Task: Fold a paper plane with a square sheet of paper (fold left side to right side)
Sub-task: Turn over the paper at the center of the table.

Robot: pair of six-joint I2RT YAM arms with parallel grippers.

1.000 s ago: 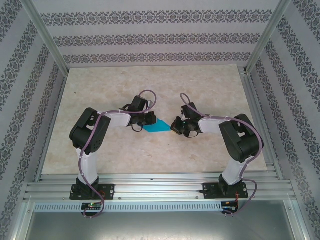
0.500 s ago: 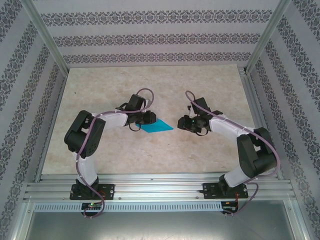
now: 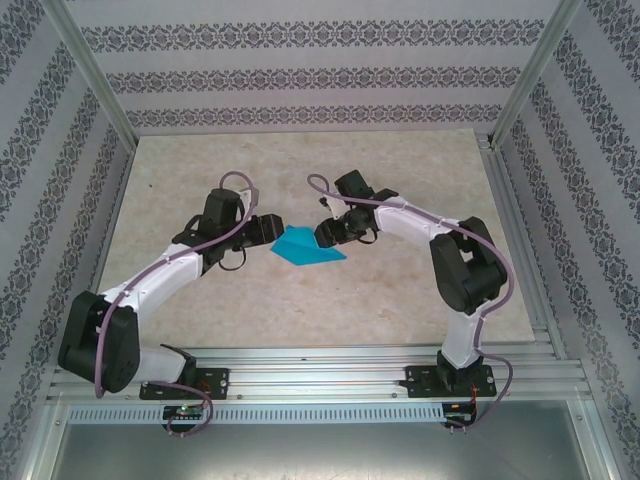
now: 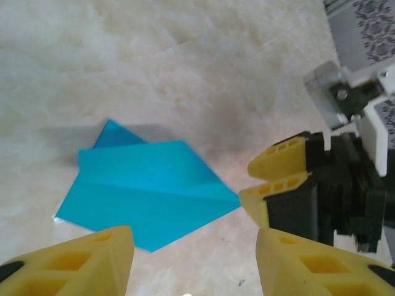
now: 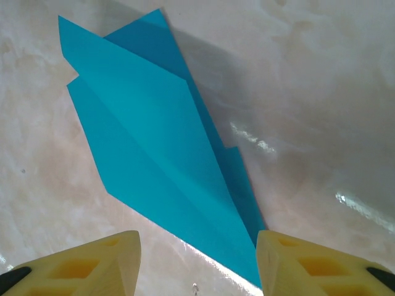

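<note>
As left arm (image 3: 165,270) faces right arm (image 3: 415,222), jaws parted, paper plane (image 3: 305,248) between.

no legible text, labels, brand marks or numbers in any view; wallpaper (image 3: 300,75) carries ornament pattern, nothing readable

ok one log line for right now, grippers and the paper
left gripper: open, left of paper plane | right gripper: open, just above it | paper plane: folded, lying on table, not gripped
</note>
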